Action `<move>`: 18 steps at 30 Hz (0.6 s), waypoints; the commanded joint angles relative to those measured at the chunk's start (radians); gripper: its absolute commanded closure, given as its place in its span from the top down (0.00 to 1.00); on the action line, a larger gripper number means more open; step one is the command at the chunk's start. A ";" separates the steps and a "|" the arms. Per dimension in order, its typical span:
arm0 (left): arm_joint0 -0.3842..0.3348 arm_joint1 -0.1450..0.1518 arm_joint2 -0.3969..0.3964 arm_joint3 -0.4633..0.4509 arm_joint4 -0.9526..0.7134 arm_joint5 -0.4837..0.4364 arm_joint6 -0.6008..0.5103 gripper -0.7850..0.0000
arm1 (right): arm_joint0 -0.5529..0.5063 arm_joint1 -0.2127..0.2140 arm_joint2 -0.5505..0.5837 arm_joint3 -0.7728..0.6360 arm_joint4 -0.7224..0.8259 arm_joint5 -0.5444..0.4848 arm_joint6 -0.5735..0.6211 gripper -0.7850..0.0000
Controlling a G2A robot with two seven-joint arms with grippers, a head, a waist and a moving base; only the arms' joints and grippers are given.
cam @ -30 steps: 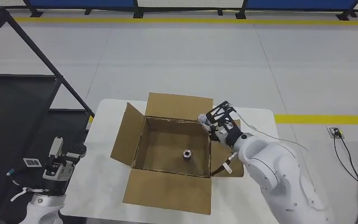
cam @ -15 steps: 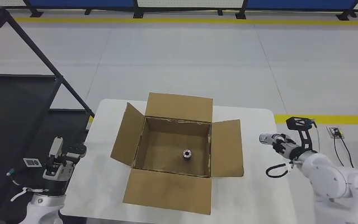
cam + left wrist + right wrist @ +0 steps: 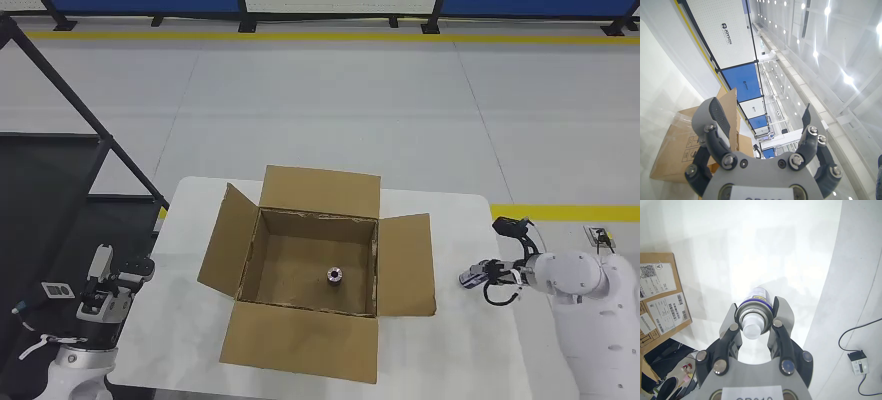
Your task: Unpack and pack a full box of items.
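An open cardboard box [image 3: 305, 345] stands in the middle of the white table [image 3: 455, 340], flaps spread. One small round can [image 3: 334, 275] stands on the box floor. My right gripper [image 3: 478, 274] is over the table to the right of the box, shut on a spray can [image 3: 756, 315] with a white cap and a blue band; the can [image 3: 470, 276] points toward the box. My left gripper [image 3: 761, 115] is open and holds nothing, tilted upward beside the box's left flap [image 3: 730, 113]. That left arm [image 3: 100, 290] sits off the table's left edge.
A black frame and dark panel [image 3: 60, 190] stand left of the table. The table's right edge [image 3: 827, 291] lies just beyond the held can. A cable and small box [image 3: 857, 363] lie on the floor past that edge.
The right gripper came out of the box's right side with the spray can, swung right to over the table's right part, then went lower there beside the box. The left arm stayed still.
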 commanded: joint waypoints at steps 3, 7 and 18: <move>0.000 0.000 0.000 0.000 0.000 0.000 0.000 1.00 | 0.026 0.002 -0.028 0.038 0.006 -0.004 0.000 0.26; 0.000 0.000 0.000 0.000 0.000 0.000 0.000 1.00 | 0.038 0.006 -0.048 0.052 0.018 -0.012 0.002 0.95; 0.000 0.000 0.000 0.000 0.000 0.000 0.000 1.00 | 0.047 0.022 -0.074 0.038 0.048 -0.024 0.011 1.00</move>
